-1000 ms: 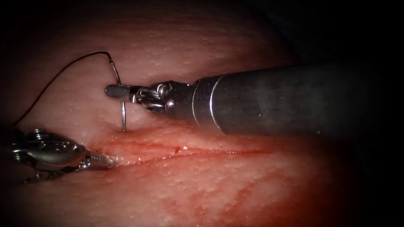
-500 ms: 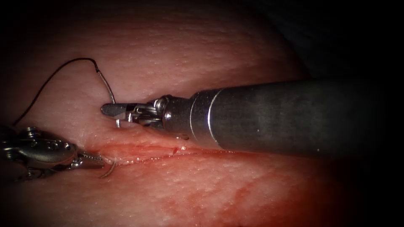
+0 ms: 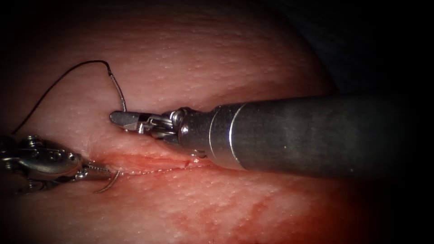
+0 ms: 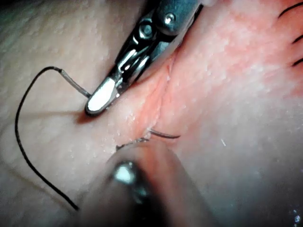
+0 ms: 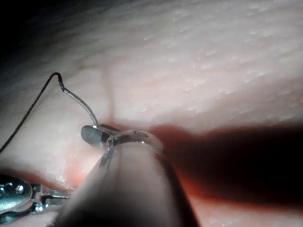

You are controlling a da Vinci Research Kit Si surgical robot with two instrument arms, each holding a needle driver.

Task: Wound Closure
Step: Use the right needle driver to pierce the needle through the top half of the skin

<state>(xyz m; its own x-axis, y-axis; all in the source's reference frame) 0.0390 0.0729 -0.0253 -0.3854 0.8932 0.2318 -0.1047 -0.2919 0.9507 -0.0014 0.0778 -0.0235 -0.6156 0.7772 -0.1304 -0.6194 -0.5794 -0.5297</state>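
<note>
The right tool [image 3: 118, 118] comes in from the right, jaws shut on the curved needle [image 3: 118, 90] near its tail end. The needle is in the tissue [image 3: 203, 54]: it enters just above the cut [image 3: 153, 171], and its tip [image 3: 107, 184] pokes out at the cut's left end. Black thread [image 3: 54, 88] runs from the needle's tail off to the left. The left tool [image 3: 101, 171] lies at the cut's left end, jaws shut and holding nothing, right beside the emerging tip. In the left wrist view the right tool [image 4: 102, 99] grips the needle [image 4: 75, 84] and the tip [image 4: 163, 135] shows at the cut.
Red fluid [image 3: 253, 212] stains the tissue below the cut and to the right. The right tool's thick shaft [image 3: 316, 133] crosses over the right half of the cut. In the right wrist view the left tool [image 5: 19, 194] sits low beside the cut.
The right tool turned and dropped toward the cut, driving the needle into the tissue above it. The tip came out at the cut's left end and now sticks out further.
</note>
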